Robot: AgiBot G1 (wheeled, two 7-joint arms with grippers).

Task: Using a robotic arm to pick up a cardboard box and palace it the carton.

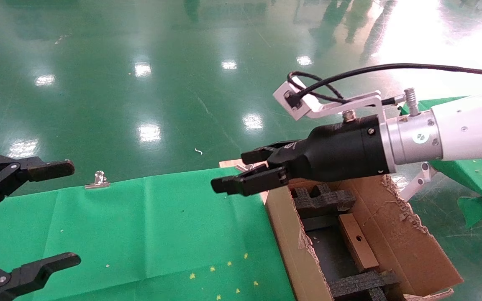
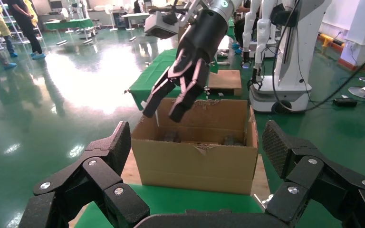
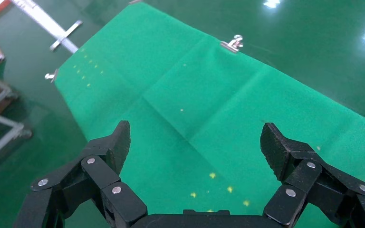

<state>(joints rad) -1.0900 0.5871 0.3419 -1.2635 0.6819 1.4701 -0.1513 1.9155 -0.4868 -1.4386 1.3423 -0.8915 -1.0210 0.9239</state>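
Closest to me, the left gripper (image 1: 23, 217) hangs parked over the near end of the green cloth (image 1: 140, 234), its black fingers spread wide with nothing between them. Farther along, the robotic arm (image 1: 467, 125) reaches in from the right, and its right gripper (image 1: 245, 171) hovers in the air just off the carton's far-left corner, over the cloth's edge; its fingers stand well apart and hold nothing, which its own wrist camera confirms, since only bare green cloth shows between the pads (image 3: 114, 142). Below and behind that claw, back toward the arm, sits the carton (image 1: 283, 234), flaps torn and ragged, black foam inserts (image 1: 320, 198) at either end. The cardboard box (image 1: 356, 242) already lies inside it, tilted on edge between the two foam pieces, its round hole facing up, well clear of the open fingers. Judging by that, the placing step looks done and the claw is at the release-and-clear stage, with no other small box showing on the cloth. If so, the next move calls only for drawing the claw up and away without catching the ragged flap beside it, and perhaps checking whether the box should sit flatter. Beyond the claw, a metal clip (image 1: 96, 180) pins the cloth's far edge, then shiny green floor (image 1: 140, 62).
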